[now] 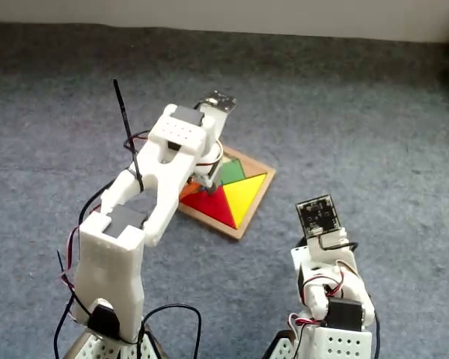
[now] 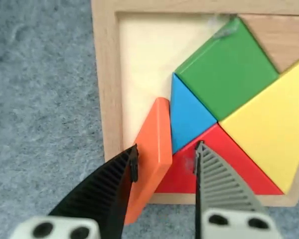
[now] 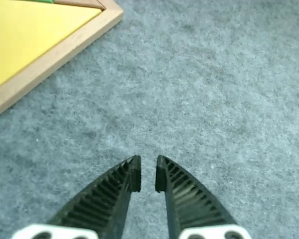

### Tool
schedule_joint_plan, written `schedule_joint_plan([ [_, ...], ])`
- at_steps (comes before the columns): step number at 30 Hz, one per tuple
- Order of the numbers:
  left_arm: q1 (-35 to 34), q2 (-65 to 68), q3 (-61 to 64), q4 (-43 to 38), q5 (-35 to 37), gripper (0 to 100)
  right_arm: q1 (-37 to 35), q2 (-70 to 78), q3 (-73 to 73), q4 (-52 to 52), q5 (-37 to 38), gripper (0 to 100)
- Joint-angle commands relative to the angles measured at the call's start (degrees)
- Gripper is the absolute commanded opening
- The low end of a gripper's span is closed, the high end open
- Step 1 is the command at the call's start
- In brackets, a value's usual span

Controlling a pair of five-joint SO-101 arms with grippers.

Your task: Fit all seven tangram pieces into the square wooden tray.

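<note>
The left gripper (image 2: 165, 159) hangs over the near left edge of the square wooden tray (image 2: 107, 99), jaws open astride a tilted orange wooden piece (image 2: 152, 149) that leans on the rim. Green square (image 2: 224, 69), blue triangle (image 2: 189, 117), red triangle (image 2: 241, 162) and yellow triangle (image 2: 274, 129) lie flat inside. The right gripper (image 3: 147, 174), jaws almost closed on nothing, hovers over the grey carpeted tabletop (image 3: 229, 99) right of the tray.

Left arm (image 1: 127, 224): white moulded shells, black servo blocks, with red, white and black wires (image 1: 69, 260) trailing behind the claw. Left gripper (image 2: 165, 159): one black ribbed finger (image 2: 109, 189), one grey finger (image 2: 219, 184), pale bases with dark screw holes behind them. Right gripper (image 3: 147, 172): both fingers black, ribbed. Right arm (image 1: 333, 299): white, black circuit board (image 1: 318, 215) behind the claw.
</note>
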Motion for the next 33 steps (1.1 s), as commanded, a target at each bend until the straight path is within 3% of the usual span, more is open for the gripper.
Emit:
schedule_joint_plan([
  [1,-0.48,0.13,-1.19,1.05,-0.09,19,0.84,-0.66,7.25,-1.1,-0.18,6.7],
  [33,-7.34,-3.21,-1.54,0.53,-0.26,15,1.8,-0.66,7.25,-1.19,-0.18,6.7],
])
